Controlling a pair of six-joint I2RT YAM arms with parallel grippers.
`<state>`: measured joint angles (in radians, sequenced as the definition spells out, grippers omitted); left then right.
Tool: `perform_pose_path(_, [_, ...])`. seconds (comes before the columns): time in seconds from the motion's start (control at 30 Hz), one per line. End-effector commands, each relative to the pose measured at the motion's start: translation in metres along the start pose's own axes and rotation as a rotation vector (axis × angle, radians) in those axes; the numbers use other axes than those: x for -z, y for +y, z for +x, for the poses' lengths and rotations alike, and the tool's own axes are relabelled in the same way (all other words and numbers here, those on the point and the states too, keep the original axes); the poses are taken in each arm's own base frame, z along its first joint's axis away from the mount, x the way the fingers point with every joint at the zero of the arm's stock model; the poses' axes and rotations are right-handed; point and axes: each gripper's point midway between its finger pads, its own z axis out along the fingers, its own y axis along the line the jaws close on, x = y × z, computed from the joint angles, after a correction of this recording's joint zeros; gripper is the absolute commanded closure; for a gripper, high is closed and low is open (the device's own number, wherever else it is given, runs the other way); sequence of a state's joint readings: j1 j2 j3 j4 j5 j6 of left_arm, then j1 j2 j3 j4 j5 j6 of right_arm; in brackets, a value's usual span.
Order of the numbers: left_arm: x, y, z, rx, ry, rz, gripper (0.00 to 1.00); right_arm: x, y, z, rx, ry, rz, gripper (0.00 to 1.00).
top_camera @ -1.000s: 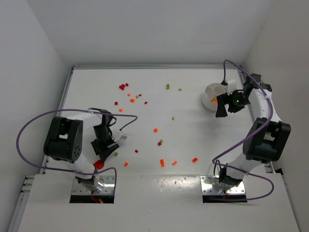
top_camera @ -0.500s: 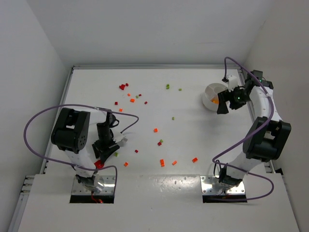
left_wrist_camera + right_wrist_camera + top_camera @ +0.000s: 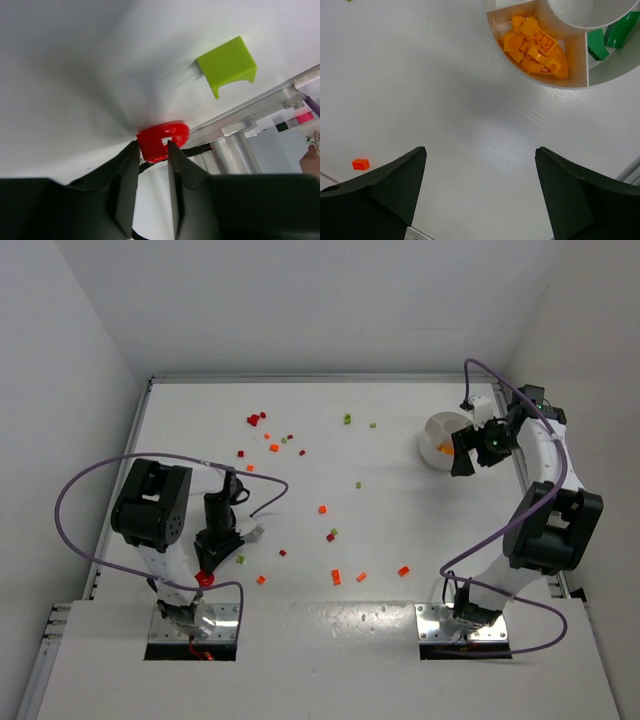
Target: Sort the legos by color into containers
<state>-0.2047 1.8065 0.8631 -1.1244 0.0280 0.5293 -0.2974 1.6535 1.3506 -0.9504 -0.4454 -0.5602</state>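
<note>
L pincer (image 3: 152, 146) clamped on red lego (image 3: 163, 138), well apart from dish (image 3: 586, 60). R pincer (image 3: 480, 150) fingers wide apart, just beside dish compartment w/ orange legos (image 3: 535, 42).

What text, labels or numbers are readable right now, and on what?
None readable.
white dish, orange bricks, red piece, green brick: no text legible.
pink patch beside the metal hardware: too blurred to tell.

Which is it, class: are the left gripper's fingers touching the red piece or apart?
Touching. The left wrist view shows the red piece wedged between the fingers of the left gripper.
</note>
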Motion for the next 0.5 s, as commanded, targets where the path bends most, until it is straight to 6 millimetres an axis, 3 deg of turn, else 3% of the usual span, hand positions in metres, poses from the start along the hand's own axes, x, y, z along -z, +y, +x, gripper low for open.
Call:
perform_pose_path(0.0, [0.006, 0.001, -0.002, -0.01, 0.011, -0.013, 0.72, 0.013, -0.008, -0.02, 0.067, -0.052, 0.053, 0.1])
perform_pose_path(0.13, [0.003, -0.003, -0.003, -0.009, 0.016, 0.015, 0.81, 0.015, -0.006, -0.019, 0.076, -0.053, 0.054, 0.1])
perform_pose_path(0.23, [0.013, -0.002, -0.016, -0.02, -0.034, 0.025, 0.84, 0.015, -0.005, -0.017, 0.076, -0.053, 0.054, 0.1])
perform_pose_path(0.37, [0.065, -0.006, -0.061, -0.047, -0.227, 0.08, 0.85, 0.02, 0.01, -0.024, 0.078, -0.097, -0.001, 0.12])
perform_pose_path(0.4, [0.098, 0.001, -0.084, -0.065, -0.33, 0.044, 0.85, 0.019, 0.013, -0.026, 0.079, -0.112, -0.018, 0.12])
perform_pose_path(0.43, [0.111, 0.0, -0.093, -0.07, -0.358, 0.062, 0.86, 0.021, 0.024, -0.032, 0.068, -0.145, -0.062, 0.12])
perform_pose_path(0.47, [0.148, 0.002, -0.116, -0.081, -0.488, 0.043, 0.86, 0.022, 0.032, -0.032, 0.058, -0.154, -0.102, 0.12])
